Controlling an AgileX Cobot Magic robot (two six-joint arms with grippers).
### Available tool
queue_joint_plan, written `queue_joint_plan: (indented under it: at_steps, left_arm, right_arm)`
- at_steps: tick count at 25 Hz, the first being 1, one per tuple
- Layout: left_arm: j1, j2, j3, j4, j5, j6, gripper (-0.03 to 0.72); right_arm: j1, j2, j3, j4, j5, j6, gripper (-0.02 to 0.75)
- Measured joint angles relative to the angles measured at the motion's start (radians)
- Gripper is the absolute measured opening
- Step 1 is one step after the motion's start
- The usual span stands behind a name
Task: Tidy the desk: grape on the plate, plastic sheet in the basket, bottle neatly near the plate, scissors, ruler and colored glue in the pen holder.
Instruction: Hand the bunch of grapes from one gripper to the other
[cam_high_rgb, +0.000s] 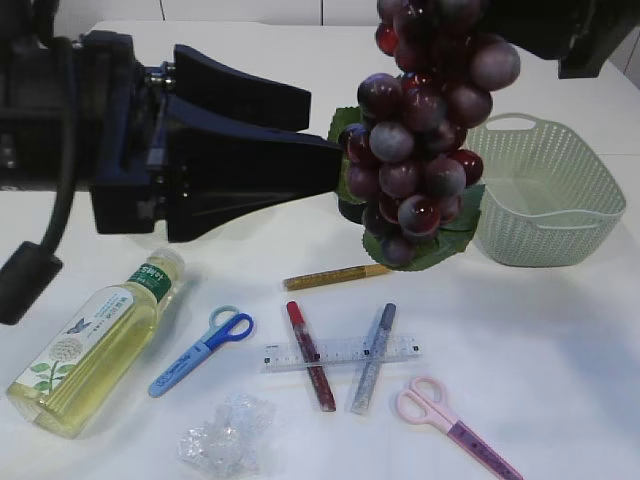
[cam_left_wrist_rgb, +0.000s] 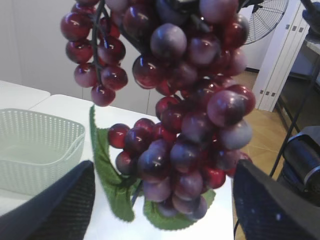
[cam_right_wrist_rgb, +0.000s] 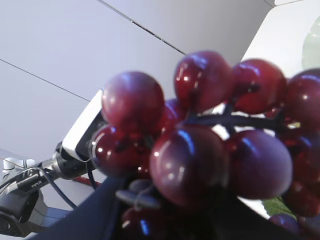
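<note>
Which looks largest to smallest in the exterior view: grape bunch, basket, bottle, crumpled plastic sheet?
1. Grape bunch, though it hangs near the camera, so its rank is unsure.
2. Basket and bottle look about alike; I would not rank them.
3. Crumpled plastic sheet, clearly the smallest.

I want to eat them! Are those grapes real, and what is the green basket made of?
The grapes look fake, probably shiny plastic: hard glossy highlights and flat, cloth-like leaves. The basket looks like matte pale green plastic, moulded with rows of small holes.
</note>
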Motion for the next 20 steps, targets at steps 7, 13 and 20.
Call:
queue_joint_plan:
  at_steps: [7,13,20]
  left_arm:
    - [-0.058,0.107,-0.082,-0.002,-0.005,0.002,0.634]
    - [-0.113,0.159,-0.144,-0.002,0.003,0.002,0.635]
    - [-0.132,0.164,-0.166,-0.002,0.047,-0.066,0.635]
  right_arm:
    - [0.000,0.000,0.000,0.005,0.002,-0.001,0.262]
    - [0.000,0.000,0.000,0.005,0.002,-0.001,0.262]
    - [0.000,0.000,0.000,0.005,0.002,-0.017,0.262]
